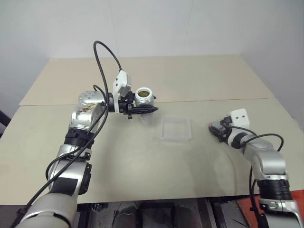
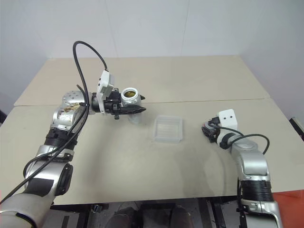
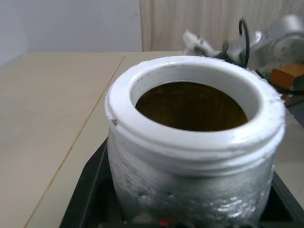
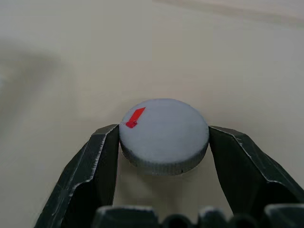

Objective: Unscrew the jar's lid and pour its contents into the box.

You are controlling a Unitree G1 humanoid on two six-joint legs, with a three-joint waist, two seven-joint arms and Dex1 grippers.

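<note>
My left gripper (image 1: 151, 109) is shut on the jar (image 1: 145, 97) and holds it upright above the table, left of the box (image 1: 175, 128). The jar's mouth (image 3: 190, 76) is open, with a white threaded rim, and brown contents (image 3: 190, 107) show inside. The box is a shallow clear tray lying on the table. My right gripper (image 1: 213, 128) is low over the table to the right of the box. The lid (image 4: 164, 135), silver-grey with a red mark, sits between this gripper's two fingers (image 4: 99, 161), which press on its sides close above the tabletop.
The beige table (image 1: 142, 175) has a seam (image 1: 213, 100) running across behind the box. A black cable (image 1: 102, 66) loops above my left arm. A white wall stands behind the table.
</note>
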